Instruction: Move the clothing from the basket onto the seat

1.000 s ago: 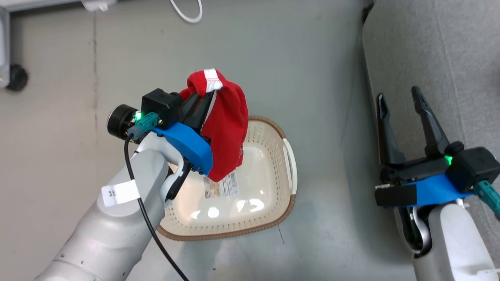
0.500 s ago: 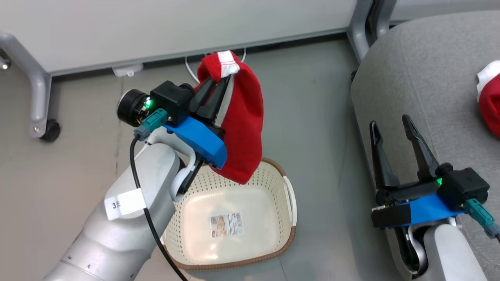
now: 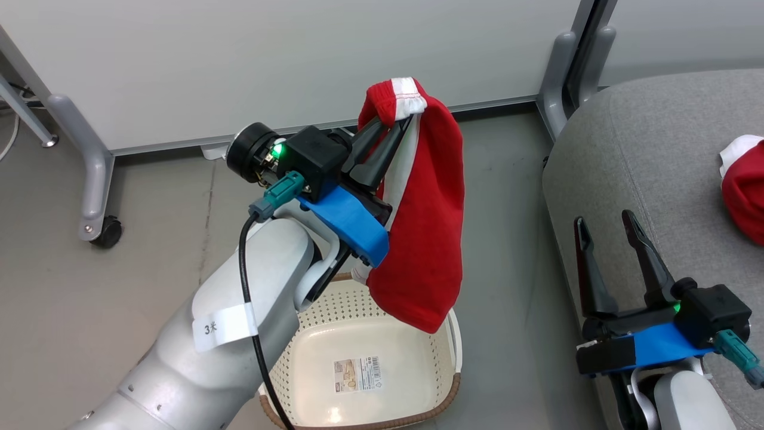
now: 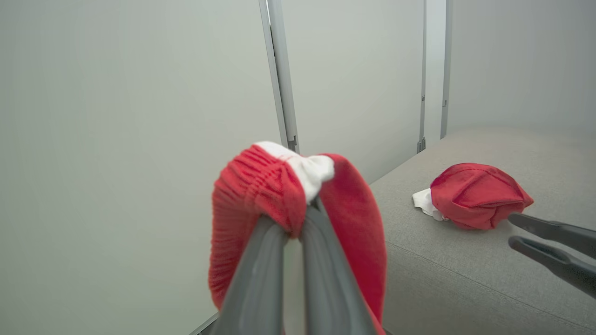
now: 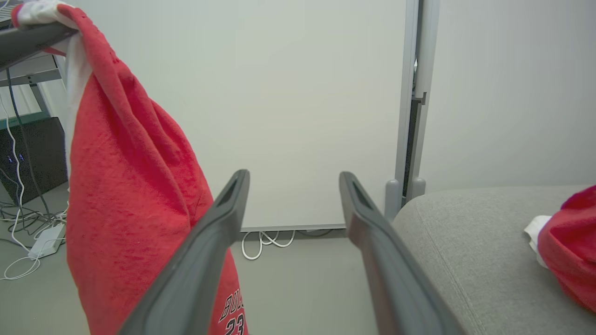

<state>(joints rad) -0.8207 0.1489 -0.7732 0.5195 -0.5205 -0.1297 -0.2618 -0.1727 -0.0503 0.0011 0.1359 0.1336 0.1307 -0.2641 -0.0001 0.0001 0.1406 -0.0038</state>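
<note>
Grey floor (image 3: 149, 251) and a white partition panel (image 3: 239, 60) make up the background. The basket (image 3: 358, 304) stands on the floor beneath the left arm. No clothing is seen in it, only a printed label (image 3: 357, 374) on its bottom.

Left gripper (image 3: 391, 119): pinched on the white-trimmed hem of the held garment (image 3: 430, 239) and raised well above the basket. The cloth hangs down from the fingertips, and its lowest fold is seen against the basket's inside, near its right rim.

Right gripper (image 3: 603, 221): spread, nothing between the fingers, poised at the near edge of the seat (image 3: 644, 155).

A second garment (image 3: 743, 191) lies bunched on the seat, well to the right of the held one.

Step in hand, as judged: raising the garment to hand it to the right gripper.
- The pinch should be held until the right gripper has closed on the garment.
- Height should be kept so the trailing fold clears the basket rim.
- Release is best made once the right gripper has a firm hold, so the cloth cannot drop.
- Only the hem is gripped, so a quick swing could pull it free.
</note>
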